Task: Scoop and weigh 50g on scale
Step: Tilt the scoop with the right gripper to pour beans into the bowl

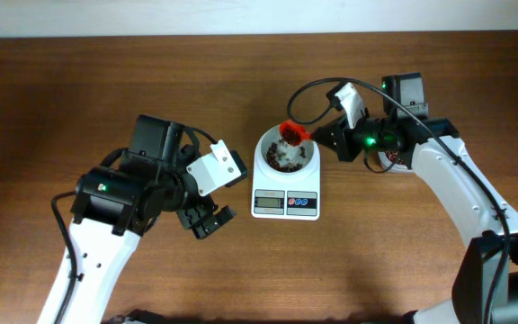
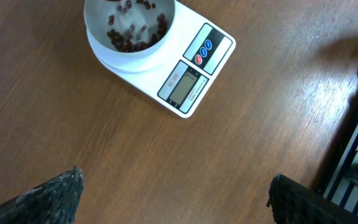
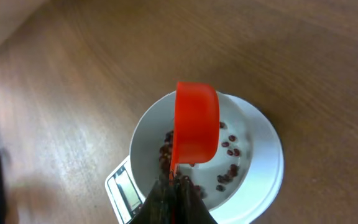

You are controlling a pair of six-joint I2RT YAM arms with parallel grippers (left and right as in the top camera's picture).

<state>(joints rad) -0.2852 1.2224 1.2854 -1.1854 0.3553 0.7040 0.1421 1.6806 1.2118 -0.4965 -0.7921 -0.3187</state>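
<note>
One view, left wrist, misses red scoop (image 3: 196, 130) gripped by right fingers (image 3: 188, 206) over scale (image 2: 221, 48); left fingers (image 2: 48, 199) spread.

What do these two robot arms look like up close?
The left arm and right arm have white links, black joint housings, looping black cables and small green lights. A white block sits near each wrist. The fingers of the left gripper are dark and rough-textured.

We count one scale (image 1: 285, 184) and one red scoop (image 3: 196, 130). The scale has one bowl (image 2: 132, 57), one display (image 2: 185, 85), two blue buttons (image 2: 207, 44) and one red button (image 2: 198, 59). The beans (image 2: 120, 38) are too many to count.
</note>
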